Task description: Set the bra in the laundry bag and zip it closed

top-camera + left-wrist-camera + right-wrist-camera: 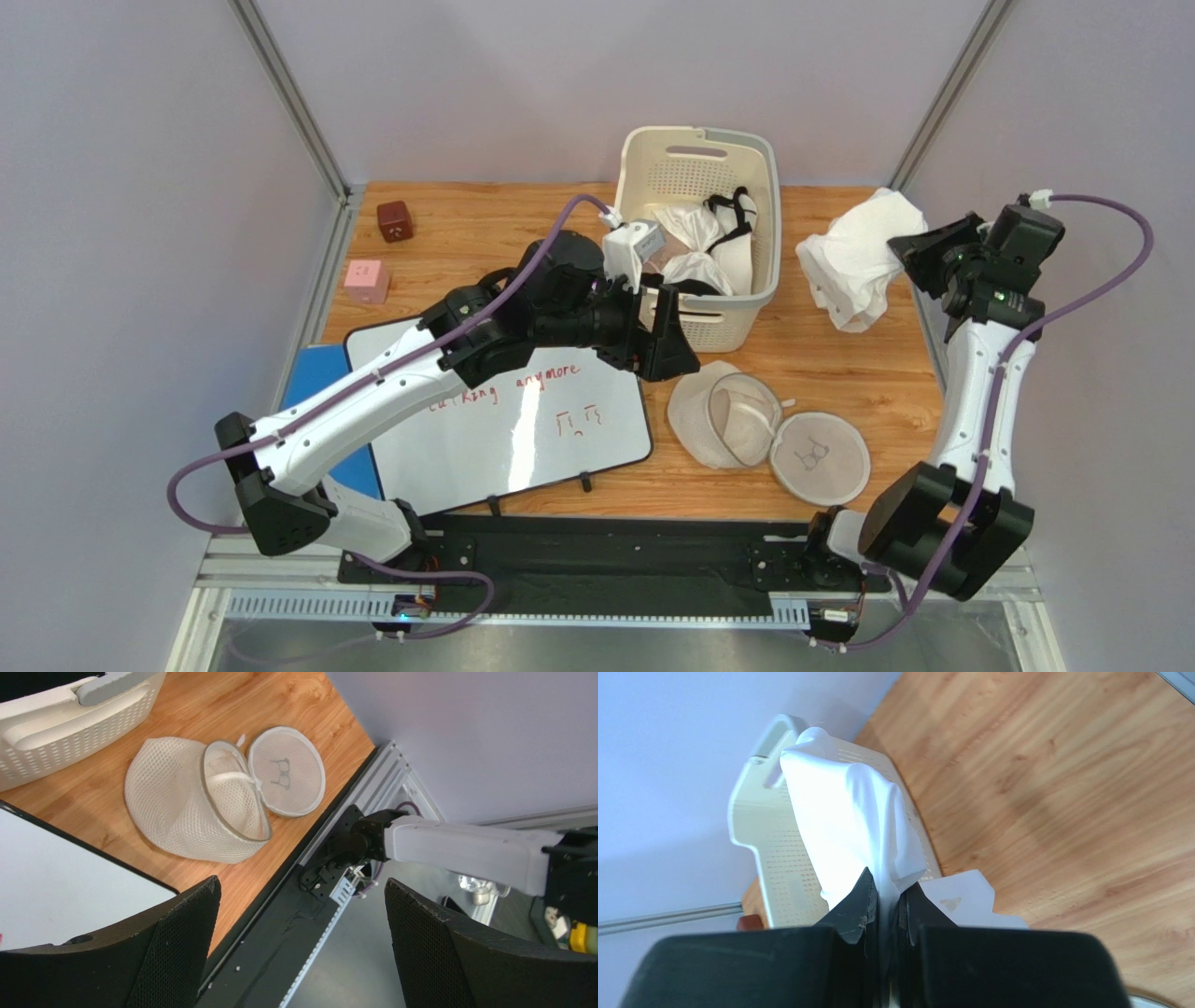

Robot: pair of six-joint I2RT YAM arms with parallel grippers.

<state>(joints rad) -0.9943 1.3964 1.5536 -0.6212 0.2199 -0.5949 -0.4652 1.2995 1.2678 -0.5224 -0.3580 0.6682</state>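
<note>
Right gripper (887, 890), upper right, is clamped on the bra (853, 259). The open bag (701, 413) lies down-left of it at lower centre, nearer the left gripper (678, 332), jaws wide.

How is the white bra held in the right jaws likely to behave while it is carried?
The bra droops in soft folds from the shut jaws of the right gripper, so it is probably floppy and may swing. It looks thin, so likely light. Pinched at one edge only, it could slip free.

Left pincer (300, 889) wide, right pincer (889, 887) clamped (raised)
</note>
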